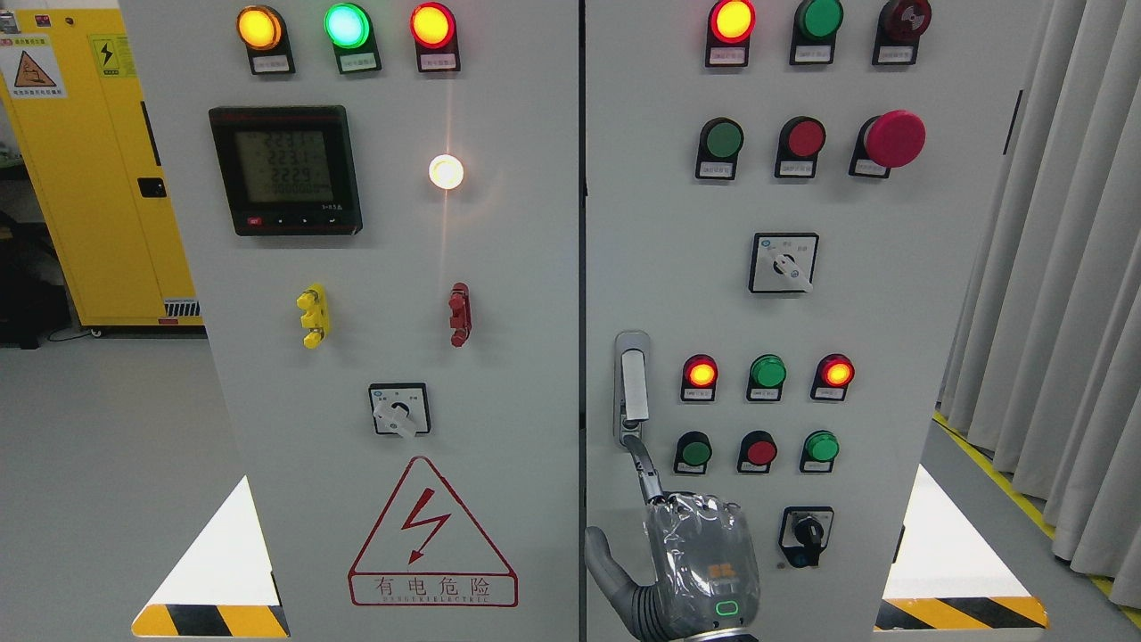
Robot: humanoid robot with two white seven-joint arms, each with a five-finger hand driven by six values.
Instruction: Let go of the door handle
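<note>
One robot hand (700, 562) shows, low in the frame just right of the middle, its wrist cut off by the bottom edge, so which side its arm comes in from cannot be told. Its back faces the camera under a clear wrinkled cover. The index finger (644, 464) stretches upward with its tip at the lower end of the door handle (633, 385), seemingly touching it; the thumb (604, 557) sticks out to the left, and the other fingers are folded behind the knuckles, out of sight. Nothing is gripped.

That silver door handle stands upright in its plate on the right cabinet door (945, 357), beside the dark seam (582, 267) between the two doors, left of a row of red and green lamps (767, 373).

On the left door (267, 374) the meter (286, 169) shows digits too faint to read surely, and a white lamp (446, 171) glares out its own outline. Small labels under the lamps are illegible. A red warning triangle (431, 535) sits at bottom centre-left. A yellow cabinet (89, 169) is cropped at the upper left; grey curtains (1070, 267) run off the right edge.
</note>
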